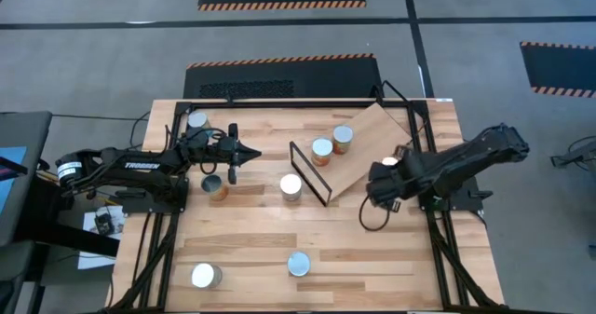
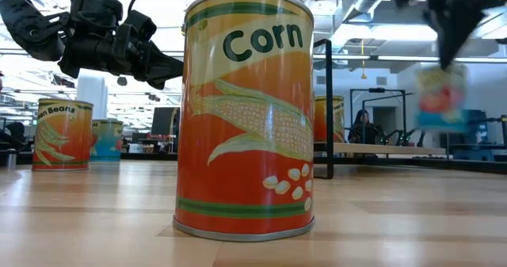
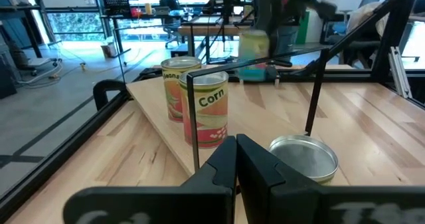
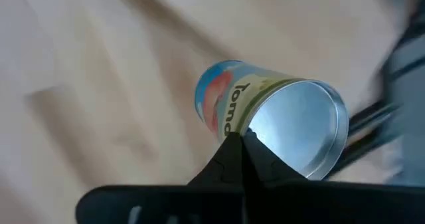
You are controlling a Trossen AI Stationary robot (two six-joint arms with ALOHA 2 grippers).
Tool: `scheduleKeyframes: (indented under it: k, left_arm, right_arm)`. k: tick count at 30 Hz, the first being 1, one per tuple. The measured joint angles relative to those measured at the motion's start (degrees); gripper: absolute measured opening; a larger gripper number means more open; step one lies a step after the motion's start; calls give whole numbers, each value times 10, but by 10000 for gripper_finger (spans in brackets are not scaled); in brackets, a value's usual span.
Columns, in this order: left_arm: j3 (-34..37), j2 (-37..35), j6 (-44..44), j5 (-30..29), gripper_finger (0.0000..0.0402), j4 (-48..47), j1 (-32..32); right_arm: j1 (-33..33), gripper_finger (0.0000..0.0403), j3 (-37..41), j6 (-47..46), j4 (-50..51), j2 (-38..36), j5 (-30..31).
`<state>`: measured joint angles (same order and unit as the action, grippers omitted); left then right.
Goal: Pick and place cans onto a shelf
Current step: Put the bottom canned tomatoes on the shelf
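"Corn" on big orange can (image 2: 244,116), "…n Beans" on can (image 2: 62,135) behind, "TROSSEN" on left arm (image 1: 144,166)

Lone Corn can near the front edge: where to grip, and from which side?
Probably best to grip the Corn can across its curved side wall, about mid-height, coming straight down from above. It stands upright with nothing close beside it, so the fingers can straddle it at any angle. The flat lid gives no hold.

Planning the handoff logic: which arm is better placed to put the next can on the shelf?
Right: its claw already holds a can beside the shelf. The left claw is empty, short of the wire frame.
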<state>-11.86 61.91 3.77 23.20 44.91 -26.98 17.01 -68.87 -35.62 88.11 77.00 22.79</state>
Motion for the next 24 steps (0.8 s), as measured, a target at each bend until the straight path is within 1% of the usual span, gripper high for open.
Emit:
scheduleKeyframes:
  k: [2, 4, 5, 11, 14, 17, 21, 24]
  left_arm:
    - [0, 0, 0, 0, 1, 0, 0]
    - [0, 0, 0, 0, 1, 0, 0]
    - [0, 0, 0, 0, 1, 0, 0]
    - [0, 0, 1, 0, 1, 0, 0]
    - [0, 0, 2, 0, 1, 0, 0]
    - [0, 0, 3, 0, 1, -1, 0]
    - [0, 0, 3, 0, 1, -6, 0]
    - [0, 0, 3, 0, 1, -6, 0]
  right_arm:
    - [-24, 4, -24, 79, 7, 1, 44]
    - [-65, 4, -36, 167, -10, 0, 80]
    - [-92, 4, -37, 215, -23, 0, 89]
    - [-270, 3, -36, 498, -122, 1, 85]
    - [-344, 2, -36, 613, -185, 1, 47]
    - [-405, 1, -26, 687, -226, 0, 18]
    - [-466, 0, 11, 732, -270, 1, -28]
    - [-493, 0, 33, 771, -308, 1, -33]
